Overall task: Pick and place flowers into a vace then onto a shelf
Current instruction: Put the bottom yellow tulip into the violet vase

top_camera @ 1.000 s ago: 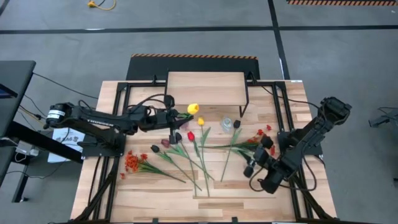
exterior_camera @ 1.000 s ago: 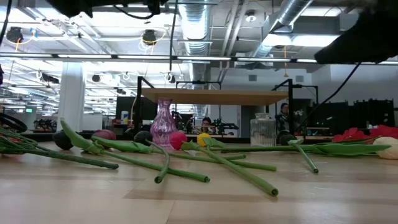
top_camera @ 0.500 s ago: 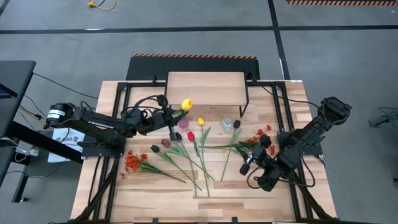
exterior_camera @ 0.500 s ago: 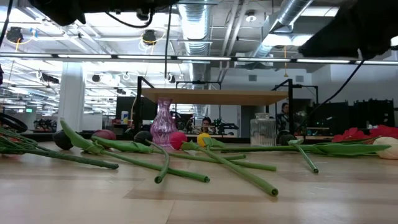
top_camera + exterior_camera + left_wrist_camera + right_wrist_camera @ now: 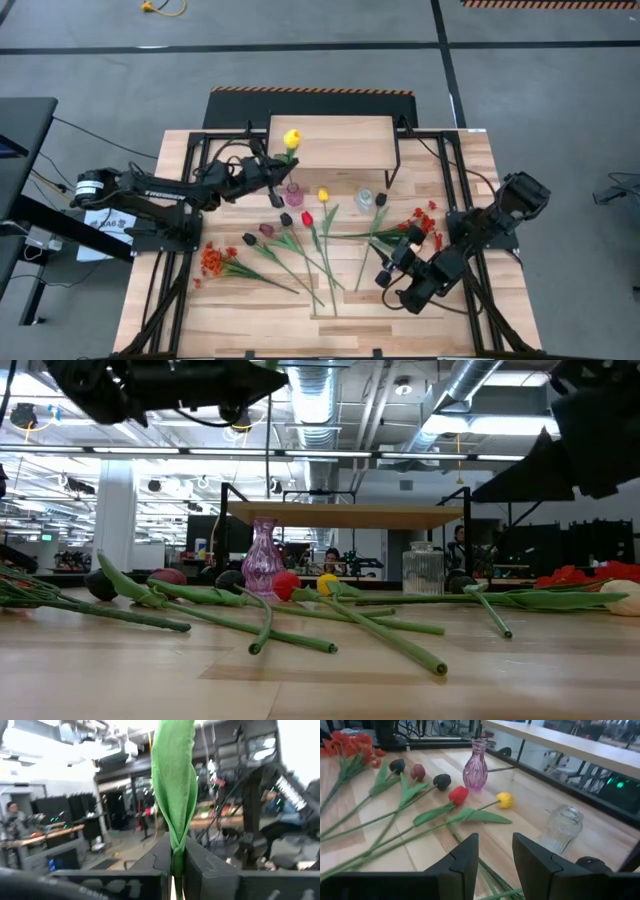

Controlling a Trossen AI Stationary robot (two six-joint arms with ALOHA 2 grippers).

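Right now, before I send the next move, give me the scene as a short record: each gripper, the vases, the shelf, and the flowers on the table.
left gripper: shut on yellow tulip, raised near the shelf's left end
right gripper: open, empty, over the table's right side, facing the flowers
pink vase: upright on the table, empty
glass jar: upright, empty
shelf: nothing resting on top
loose tulips: red, small yellow, dark ones, lying flat
orange sprays: lying at the table's left

Flowers (image 5: pixel 300 240) on table, apparently before shelf (image 5: pixel 333 143)
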